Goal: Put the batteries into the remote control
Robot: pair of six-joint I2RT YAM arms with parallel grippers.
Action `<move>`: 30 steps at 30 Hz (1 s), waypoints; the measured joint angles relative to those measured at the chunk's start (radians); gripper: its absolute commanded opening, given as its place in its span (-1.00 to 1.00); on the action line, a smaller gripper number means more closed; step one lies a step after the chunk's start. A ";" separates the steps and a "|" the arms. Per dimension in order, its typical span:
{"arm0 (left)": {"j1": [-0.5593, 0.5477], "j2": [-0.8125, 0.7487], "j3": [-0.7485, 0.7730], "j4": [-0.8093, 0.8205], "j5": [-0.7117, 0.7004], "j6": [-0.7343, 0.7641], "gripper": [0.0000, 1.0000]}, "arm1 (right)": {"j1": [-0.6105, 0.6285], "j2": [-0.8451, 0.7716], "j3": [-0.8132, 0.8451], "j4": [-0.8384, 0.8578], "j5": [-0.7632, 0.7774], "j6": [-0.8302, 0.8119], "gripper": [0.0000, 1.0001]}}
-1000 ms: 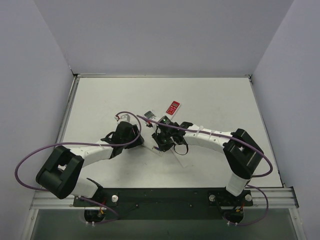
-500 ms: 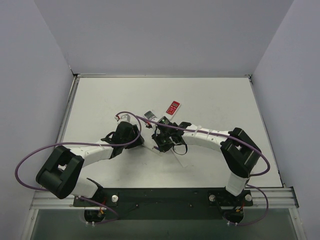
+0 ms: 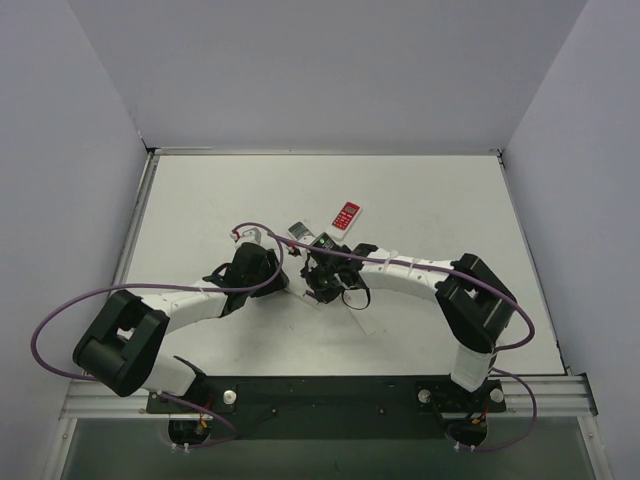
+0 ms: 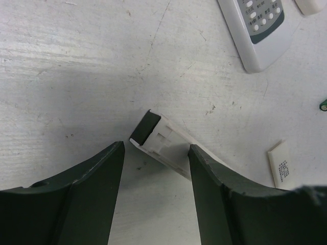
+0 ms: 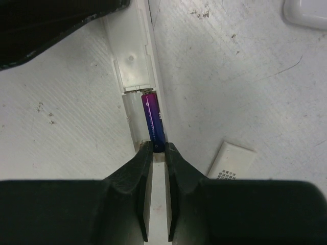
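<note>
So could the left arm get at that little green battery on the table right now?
Probably not at once: the left gripper straddles the open remote's end, steadying it. The green battery lies bare off to one side, so it must let go first.

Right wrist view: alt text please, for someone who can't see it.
The right gripper pinches the near end of a blue-purple battery lying in the open bay of a white remote. A loose white cover lies on the table to the right.
</note>
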 measured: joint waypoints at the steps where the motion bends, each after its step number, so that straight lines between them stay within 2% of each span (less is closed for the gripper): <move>1: 0.000 0.002 0.001 0.000 0.000 -0.001 0.27 | 0.003 0.003 0.004 0.001 0.006 0.000 -1.00; 7: 0.000 0.006 0.005 0.002 0.000 -0.010 0.27 | 0.024 0.014 0.016 0.003 0.056 0.001 -0.99; 15: 0.000 0.008 0.005 0.002 0.000 -0.020 0.27 | 0.038 0.019 0.024 0.002 0.113 0.016 -0.69; 30: -0.003 0.008 0.005 0.002 -0.003 -0.024 0.27 | 0.038 -0.051 0.024 -0.028 0.122 0.040 -0.48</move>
